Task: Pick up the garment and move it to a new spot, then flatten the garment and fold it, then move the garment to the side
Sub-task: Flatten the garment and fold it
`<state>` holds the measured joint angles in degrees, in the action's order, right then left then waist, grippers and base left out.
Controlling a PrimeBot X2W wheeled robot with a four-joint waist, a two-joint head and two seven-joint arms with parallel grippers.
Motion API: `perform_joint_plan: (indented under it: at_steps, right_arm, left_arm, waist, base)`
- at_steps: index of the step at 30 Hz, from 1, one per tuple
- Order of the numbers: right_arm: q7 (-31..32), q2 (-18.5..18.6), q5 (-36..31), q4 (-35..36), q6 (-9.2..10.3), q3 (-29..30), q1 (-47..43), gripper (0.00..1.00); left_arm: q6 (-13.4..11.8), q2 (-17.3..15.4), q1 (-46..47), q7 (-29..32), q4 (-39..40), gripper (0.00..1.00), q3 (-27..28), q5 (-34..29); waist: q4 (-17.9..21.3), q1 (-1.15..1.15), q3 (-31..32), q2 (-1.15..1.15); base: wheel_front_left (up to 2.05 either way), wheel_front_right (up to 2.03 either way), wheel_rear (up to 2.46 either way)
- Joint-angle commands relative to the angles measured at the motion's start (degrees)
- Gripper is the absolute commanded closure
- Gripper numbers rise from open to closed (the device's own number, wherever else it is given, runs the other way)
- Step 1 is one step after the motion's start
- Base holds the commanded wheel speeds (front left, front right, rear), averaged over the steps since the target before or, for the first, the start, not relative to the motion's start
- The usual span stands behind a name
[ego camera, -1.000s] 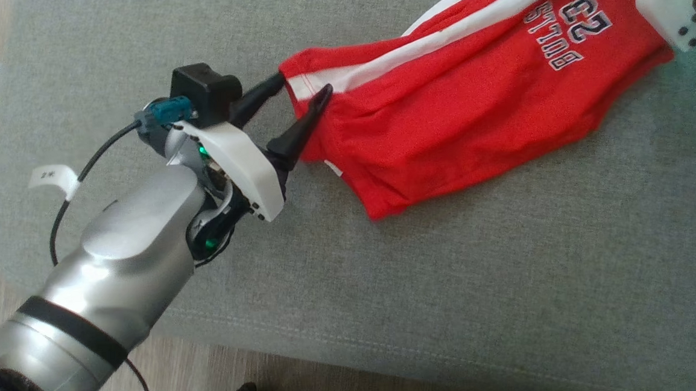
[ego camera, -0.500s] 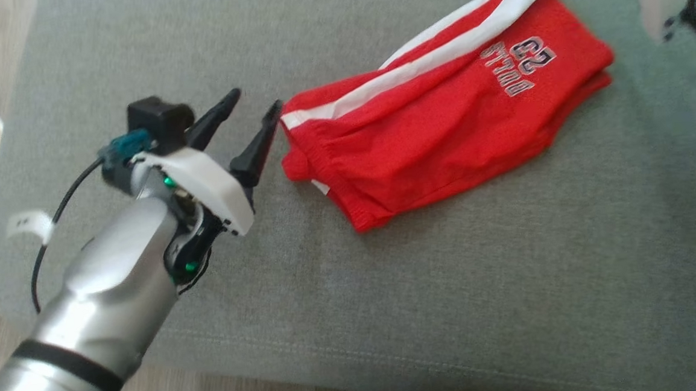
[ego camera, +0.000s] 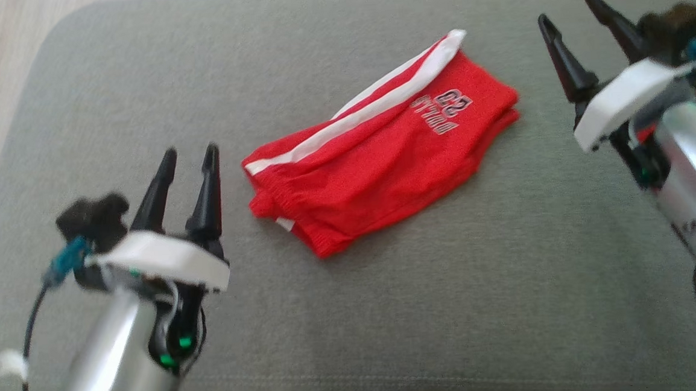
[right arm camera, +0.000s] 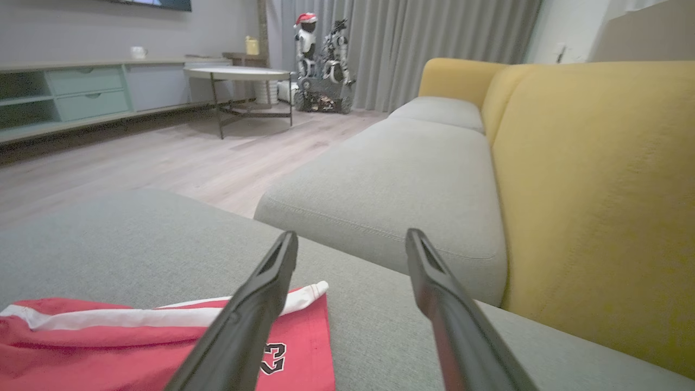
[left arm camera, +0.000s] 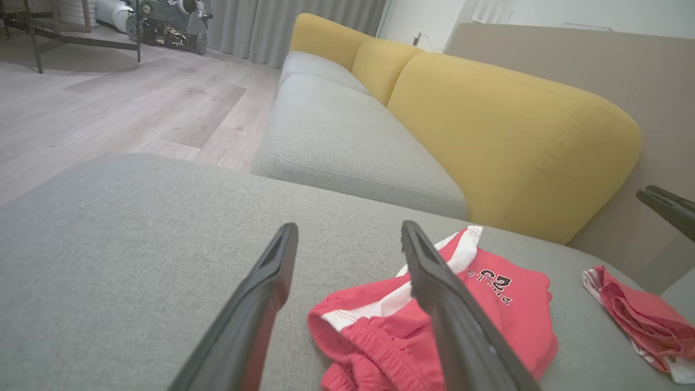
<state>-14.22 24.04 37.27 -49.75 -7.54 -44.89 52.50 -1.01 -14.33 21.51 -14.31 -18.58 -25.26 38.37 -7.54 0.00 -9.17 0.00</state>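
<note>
Two grippers stand off the shorts, one at each end. The left gripper is just beside the waistband end and the right gripper is near the hem end. Both have their fingers spread apart and hold nothing. The shorts lie about mid-way across the grey cushion, doubled over with one leg on the other.

The fold looks done, so I judge the step in hand to be the shift to the side. To do it well, each gripper should come in low along the cushion and pinch every layer at its own end, not just the top one. Both should then lift together by very little, keeping the cloth lightly taut so the fold does not sag open. They should travel level and let go only once the shorts lie flat. A second red cloth, possibly another garment, lies on the right, so the set-down should stay clear of it.

In the head view the long axis runs diagonally, from the gathered waistband at lower left up to the hem at upper right. The white stripe follows the far long edge. The print sits near the hem and reads upside down from the head.
</note>
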Motion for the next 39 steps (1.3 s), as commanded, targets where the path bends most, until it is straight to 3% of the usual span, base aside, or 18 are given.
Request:
perform_joint_plan:
  at_steps: [1,7,13,18,23,30,39]
  right_arm:
    - [-0.7,-0.3,-2.5,3.2,0.05,2.9,-2.5,0.00]
    - [-0.8,-3.9,-16.2,14.8,0.05,18.1,-17.7,0.00]
    - [-0.8,-9.8,-26.7,23.4,0.05,29.1,-30.4,0.00]
    - [-0.1,-14.2,-31.0,28.5,0.05,34.4,-36.4,0.00]
    - [1.6,-16.2,-33.1,31.9,0.05,36.2,-39.3,0.00]
    - [5.0,-17.5,-31.0,34.3,0.05,36.7,-40.0,0.00]
    - [16.6,-20.1,-12.2,32.7,0.05,38.6,-35.3,0.00]
  left_arm:
    - [0.1,-0.1,0.4,-0.7,2.9,0.00,4.4,-1.4]
    - [2.0,6.4,-8.2,-0.7,6.8,0.00,13.0,-8.4]
    - [5.1,10.3,-13.4,-0.7,8.9,0.00,18.7,-14.9]
    - [6.7,11.2,-15.6,-0.7,8.2,0.00,20.0,-17.5]
    - [7.4,11.4,-16.1,-0.7,7.5,0.00,20.4,-18.1]
    - [7.7,11.4,-14.9,-0.7,7.3,0.00,19.1,-17.1]
    - [7.9,11.4,-12.7,-0.7,6.7,0.00,16.8,-16.0]
  waist:
    - [2.1,0.00,2.0,0.00]
    - [4.6,0.00,3.9,0.00]
    - [6.2,0.00,4.9,0.00]
    - [7.0,0.00,5.1,0.00]
    - [7.0,0.00,5.0,0.00]
    - [5.8,0.00,3.6,0.00]
    - [1.5,0.00,-1.2,0.00]
  base:
    - [0.00,0.00,0.00]
    - [0.00,0.00,0.00]
    - [0.00,0.00,0.00]
    - [0.00,0.00,0.00]
    - [0.00,0.00,0.00]
    - [0.00,0.00,0.00]
    - [0.00,0.00,0.00]
